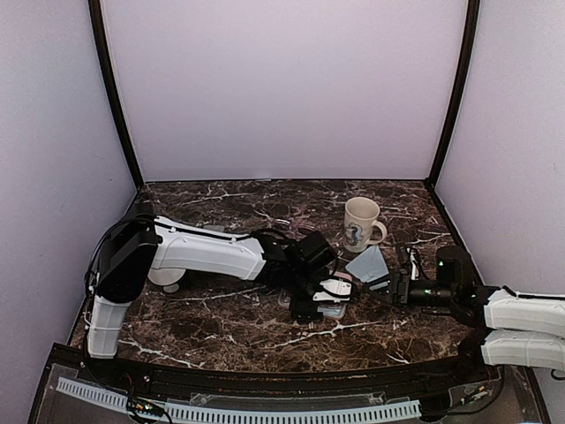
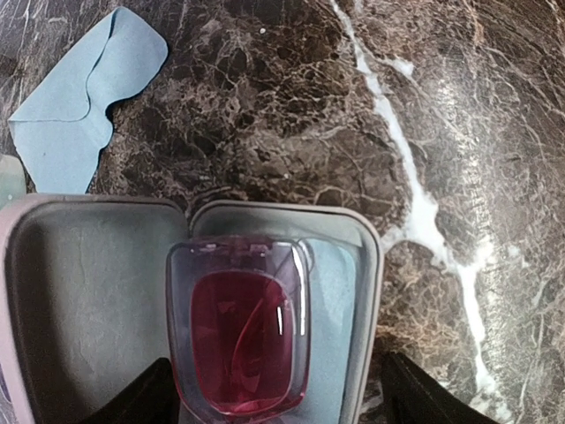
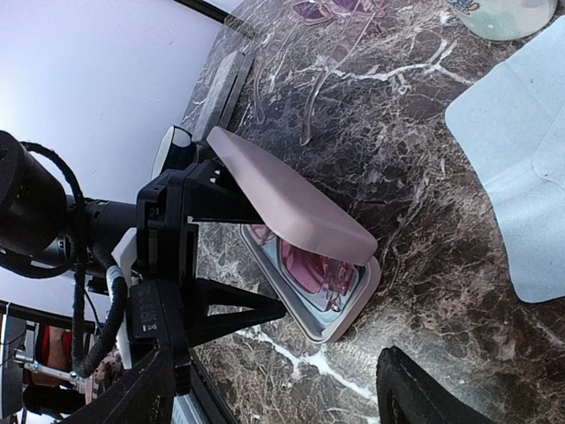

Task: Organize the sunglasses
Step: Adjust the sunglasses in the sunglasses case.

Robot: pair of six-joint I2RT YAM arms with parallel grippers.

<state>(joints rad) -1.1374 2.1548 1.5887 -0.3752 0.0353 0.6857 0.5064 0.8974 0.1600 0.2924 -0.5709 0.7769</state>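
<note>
With the left end effector (image 2: 275, 364) spread wide, I should lift straight off the translucent red-pink sunglasses (image 2: 240, 331) seated in the open oblong pink case (image 2: 371, 265).

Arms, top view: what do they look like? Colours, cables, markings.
Left arm and right arm: white shells, black joints. Black cable loops by the left shoulder; green light on the right arm. Left hand black with white parts; right hand black.
</note>
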